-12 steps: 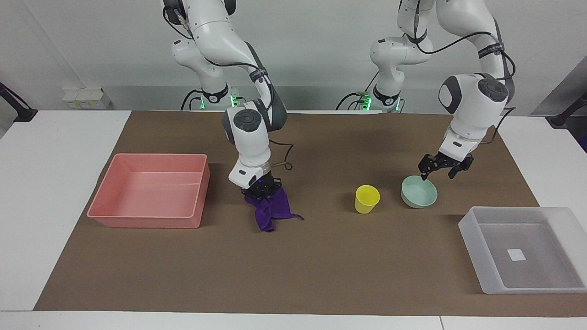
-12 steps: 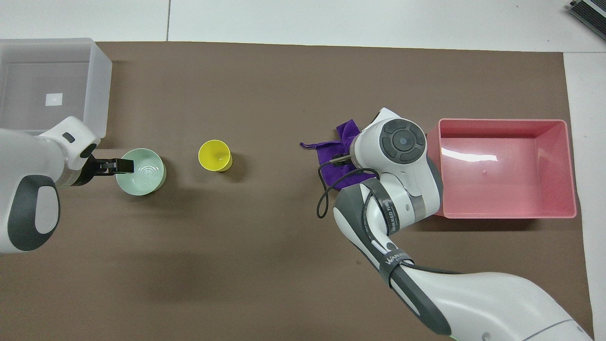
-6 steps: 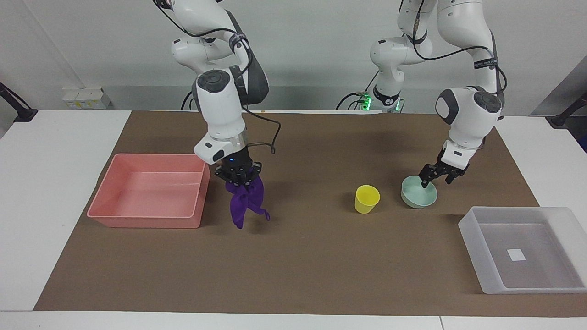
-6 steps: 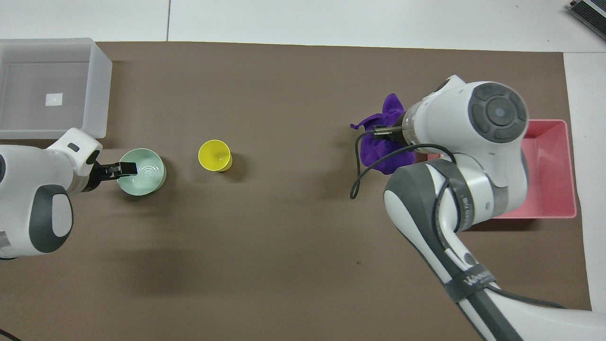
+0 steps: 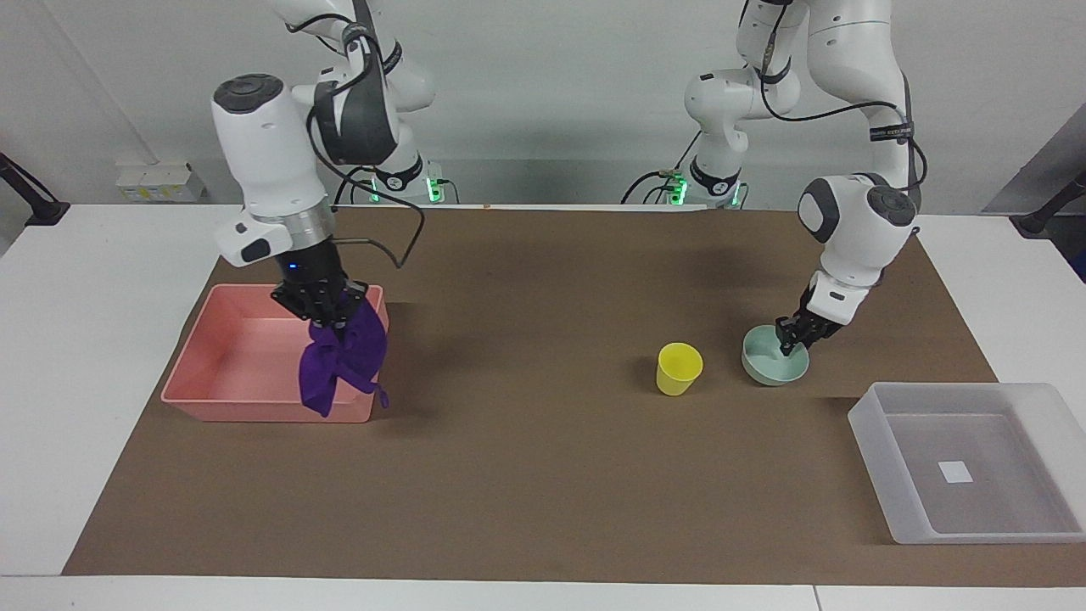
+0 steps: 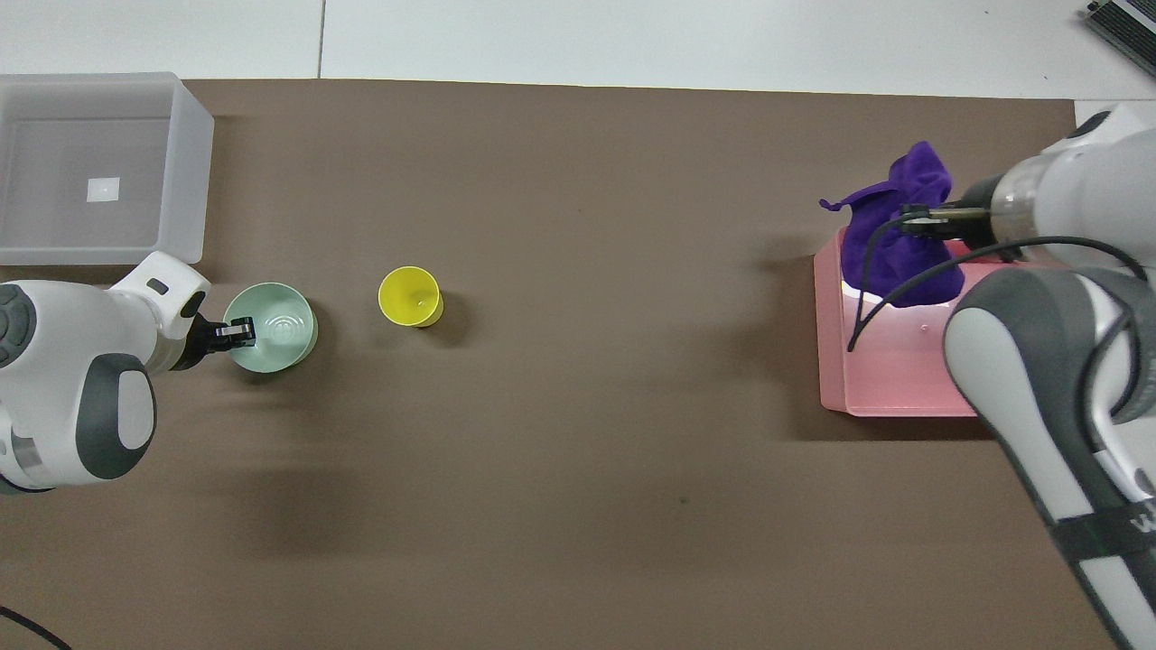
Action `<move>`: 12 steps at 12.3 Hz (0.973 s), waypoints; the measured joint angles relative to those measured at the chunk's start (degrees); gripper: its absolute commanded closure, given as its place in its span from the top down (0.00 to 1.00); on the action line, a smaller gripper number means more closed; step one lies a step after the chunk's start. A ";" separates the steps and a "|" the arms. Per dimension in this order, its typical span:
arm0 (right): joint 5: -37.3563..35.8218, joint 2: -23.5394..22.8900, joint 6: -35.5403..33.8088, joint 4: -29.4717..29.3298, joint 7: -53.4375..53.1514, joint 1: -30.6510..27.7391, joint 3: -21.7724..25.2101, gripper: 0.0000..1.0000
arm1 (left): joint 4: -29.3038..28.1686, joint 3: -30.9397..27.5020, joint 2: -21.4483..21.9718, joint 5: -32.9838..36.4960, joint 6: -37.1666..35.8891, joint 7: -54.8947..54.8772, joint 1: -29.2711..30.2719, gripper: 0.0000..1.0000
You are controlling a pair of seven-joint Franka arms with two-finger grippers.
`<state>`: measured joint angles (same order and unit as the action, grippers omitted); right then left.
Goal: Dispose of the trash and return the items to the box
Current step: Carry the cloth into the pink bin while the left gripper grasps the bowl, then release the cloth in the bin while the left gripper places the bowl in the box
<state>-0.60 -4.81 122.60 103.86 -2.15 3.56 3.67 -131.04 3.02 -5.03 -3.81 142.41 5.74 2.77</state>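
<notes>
My right gripper (image 5: pixel 327 318) is shut on the deep purple rag (image 5: pixel 339 365), which hangs over the pink tray's (image 5: pixel 254 400) end nearest the table's middle. In the overhead view the rag (image 6: pixel 894 244) covers that end of the tray (image 6: pixel 831 361) under the right gripper (image 6: pixel 912 226). My left gripper (image 5: pixel 793 335) is down on the rim of the mint-green bowl (image 5: pixel 768 369), on its side nearer the robots, closing on the rim (image 6: pixel 237 332). The bowl (image 6: pixel 280 325) rests on the mat. The yellow cup (image 5: pixel 679 367) stands upright beside the bowl (image 6: pixel 411 295).
The frosted-white box (image 5: pixel 874 441) with a white sticker lies at the left arm's end of the table, farther from the robots than the bowl (image 6: pixel 185 181). A brown mat (image 5: pixel 543 475) covers the table's middle.
My right gripper lifted the rag off the mat and carried it toward the right arm's end, over the pink tray. My left gripper came down and began to close on the bowl's rim.
</notes>
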 measured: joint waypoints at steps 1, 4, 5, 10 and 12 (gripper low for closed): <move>0.00 -0.06 -0.01 0.74 2.62 -2.41 0.02 0.00 | 0.20 0.12 0.26 -0.06 -0.18 0.00 -0.06 0.00; 0.00 -0.21 -0.02 4.83 8.15 -7.76 0.03 0.00 | 4.71 0.41 2.21 -0.26 -7.06 0.00 -0.11 0.00; 0.00 -0.21 -0.02 6.39 9.24 -8.75 0.03 0.00 | 8.07 0.35 2.59 -0.26 -10.74 0.00 -0.11 0.00; 0.00 -0.68 6.71 14.39 9.74 -9.21 -0.19 0.00 | 25.94 -0.25 -2.17 -0.26 -17.73 -0.05 1.50 0.00; 0.00 -1.98 10.71 16.41 9.64 -9.24 -0.17 0.10 | 34.04 -0.38 -6.63 -0.26 -19.51 -0.15 4.12 0.00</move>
<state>-0.61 -6.79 133.31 120.27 7.49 -5.68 3.50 -97.00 2.64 -11.66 -4.07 122.90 5.59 6.90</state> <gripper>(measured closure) 0.925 0.974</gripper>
